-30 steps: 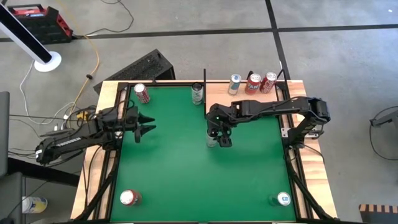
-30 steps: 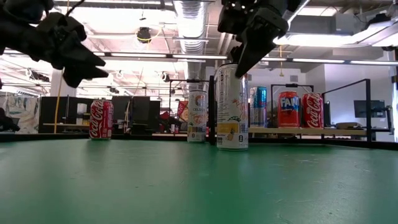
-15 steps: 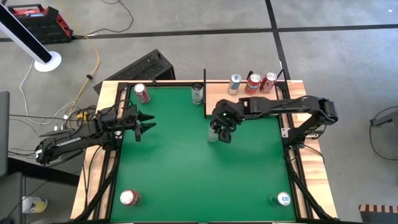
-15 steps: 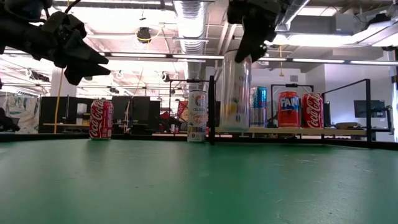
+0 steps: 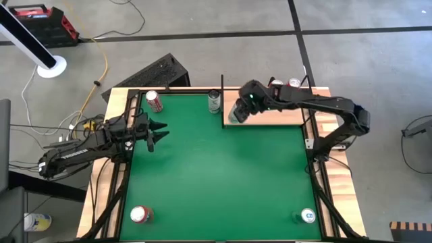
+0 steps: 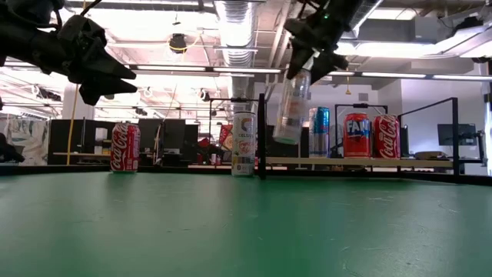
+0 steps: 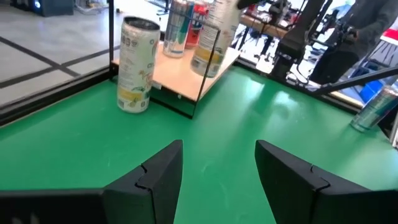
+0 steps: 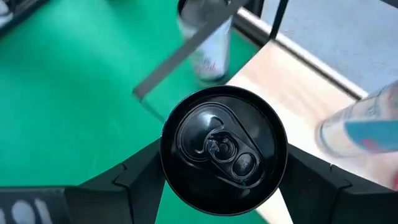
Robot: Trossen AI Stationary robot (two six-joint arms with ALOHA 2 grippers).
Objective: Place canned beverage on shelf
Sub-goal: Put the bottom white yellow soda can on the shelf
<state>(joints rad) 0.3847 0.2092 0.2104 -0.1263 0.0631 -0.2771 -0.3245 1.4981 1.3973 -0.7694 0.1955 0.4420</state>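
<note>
My right gripper (image 5: 241, 105) is shut on a tall pale can with a black top (image 8: 224, 149). It holds the can in the air over the near left corner of the shelf (image 5: 277, 116), a pale wood panel with thin black rods. In the low view the can (image 6: 289, 111) hangs tilted above the shelf (image 6: 369, 161). A blue can (image 6: 319, 131) and two red cans (image 6: 356, 135) stand on their bases at the shelf's far edge. My left gripper (image 5: 156, 133) is open and empty over the table's left side. My right gripper pinches the can just below its top rim (image 8: 166, 155), one finger (image 8: 134, 174) on each side. The fingers come from above, pointing down. The can hangs below them, tilted, its base (image 6: 284, 138) clear of the shelf and the green surface.
A white can (image 5: 214, 101) stands just left of the shelf's black corner rod (image 5: 223, 101). A red can (image 5: 154, 101) is at the far left, another red can (image 5: 140, 214) at the near left, and a blue can (image 5: 308, 216) at the near right. The green middle (image 5: 216, 175) is bare.
My right gripper has lifted the pale can off the green surface and carried it toward the table's far edge, to the shelf's near left corner. The can stood upright on the table then; now it hangs tilted in the air.
</note>
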